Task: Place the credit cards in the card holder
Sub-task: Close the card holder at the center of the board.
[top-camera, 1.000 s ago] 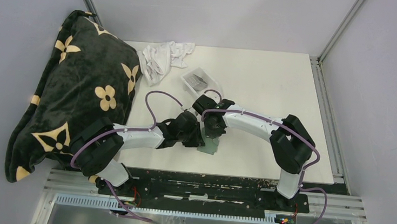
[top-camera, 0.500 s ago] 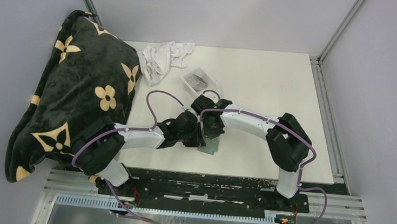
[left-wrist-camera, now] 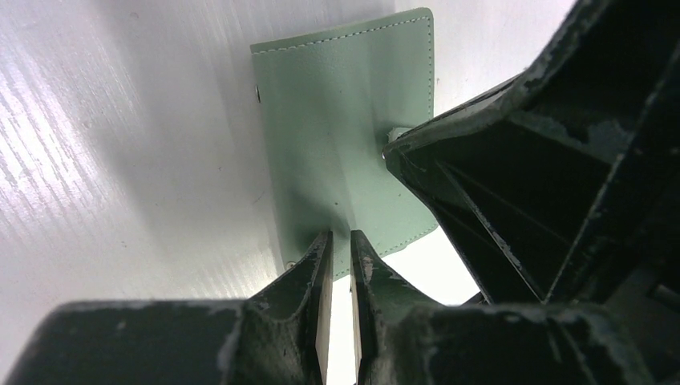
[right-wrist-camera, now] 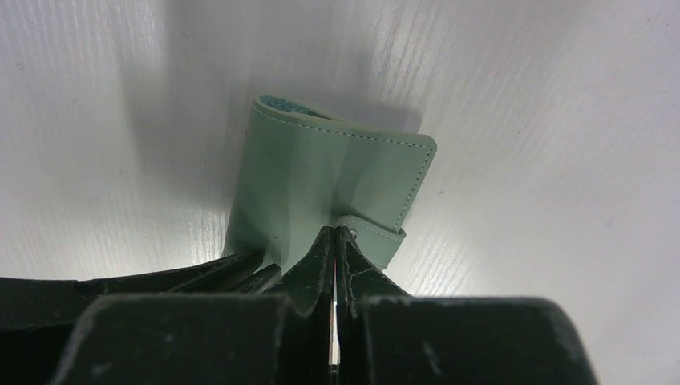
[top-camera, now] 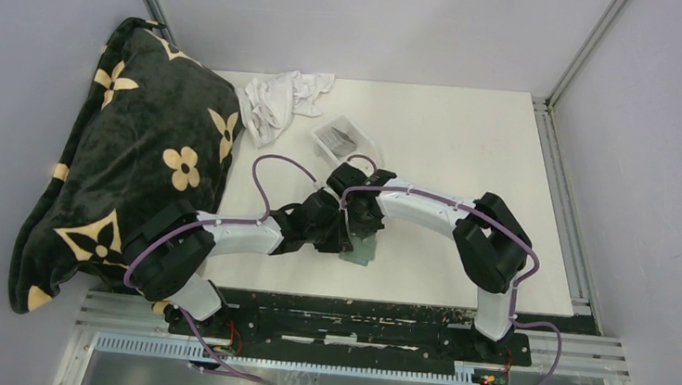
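On white table (top-camera: pixel 471 148), left claw (left-wrist-camera: pixel 338 241) slightly open over stitched mint card holder (left-wrist-camera: pixel 337 120); right claw (right-wrist-camera: pixel 333 241) closed

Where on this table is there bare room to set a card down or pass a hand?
Bare: the far-right stretch of the table, between the right arm, back edge and right edge. Crowded: the centre, where the left arm meets it over the card holder, and the far left with the clear tray, white cloth and dark cushion.
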Available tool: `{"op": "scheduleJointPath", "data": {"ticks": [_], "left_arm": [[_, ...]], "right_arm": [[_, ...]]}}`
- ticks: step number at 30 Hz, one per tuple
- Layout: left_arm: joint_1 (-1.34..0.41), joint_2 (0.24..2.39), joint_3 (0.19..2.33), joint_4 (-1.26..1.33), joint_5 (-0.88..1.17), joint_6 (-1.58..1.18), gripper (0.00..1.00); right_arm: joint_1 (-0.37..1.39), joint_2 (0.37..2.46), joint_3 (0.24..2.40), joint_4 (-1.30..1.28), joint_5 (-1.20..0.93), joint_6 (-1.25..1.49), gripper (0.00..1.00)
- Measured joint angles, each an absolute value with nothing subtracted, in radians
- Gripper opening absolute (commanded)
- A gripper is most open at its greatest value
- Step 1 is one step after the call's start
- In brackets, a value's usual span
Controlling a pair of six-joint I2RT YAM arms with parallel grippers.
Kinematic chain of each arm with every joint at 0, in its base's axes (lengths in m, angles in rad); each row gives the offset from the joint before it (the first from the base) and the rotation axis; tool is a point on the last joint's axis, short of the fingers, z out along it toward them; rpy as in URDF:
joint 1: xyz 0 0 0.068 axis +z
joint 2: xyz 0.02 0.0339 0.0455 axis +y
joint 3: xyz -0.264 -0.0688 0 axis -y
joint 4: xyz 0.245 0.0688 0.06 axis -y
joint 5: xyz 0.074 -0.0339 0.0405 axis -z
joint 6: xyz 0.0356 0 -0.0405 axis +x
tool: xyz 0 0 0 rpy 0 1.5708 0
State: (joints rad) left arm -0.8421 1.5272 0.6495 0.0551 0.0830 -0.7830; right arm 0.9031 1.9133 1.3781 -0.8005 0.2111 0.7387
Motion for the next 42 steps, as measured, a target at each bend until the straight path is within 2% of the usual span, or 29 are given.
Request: {"op": "scheduleJointPath", "data": {"ticks": [33,35,39,42], "left_arm": [[-0.839,1.530,0.650,0.055,0.088,-0.782,0.19],[-0.839,1.530,0.650,0.055,0.088,-0.782,0.20],[-0.839,1.527,0.654,0.047,0.083,-0.782,0.22],[-0.839,1.515,0.669,0.006,0.060,-0.770,0.28]], "right_arm": [[0.903,1.912,1.328,-0.712,0.181,0.778,0.01],[0.903,1.910,1.327,-0.710,0.181,0.780,0.07],[0.903,1.910,1.334,-0.713,0.183,0.776,0.32],[0.904,1.911,1.357,-0.731,0.188,0.755,0.41]]}}
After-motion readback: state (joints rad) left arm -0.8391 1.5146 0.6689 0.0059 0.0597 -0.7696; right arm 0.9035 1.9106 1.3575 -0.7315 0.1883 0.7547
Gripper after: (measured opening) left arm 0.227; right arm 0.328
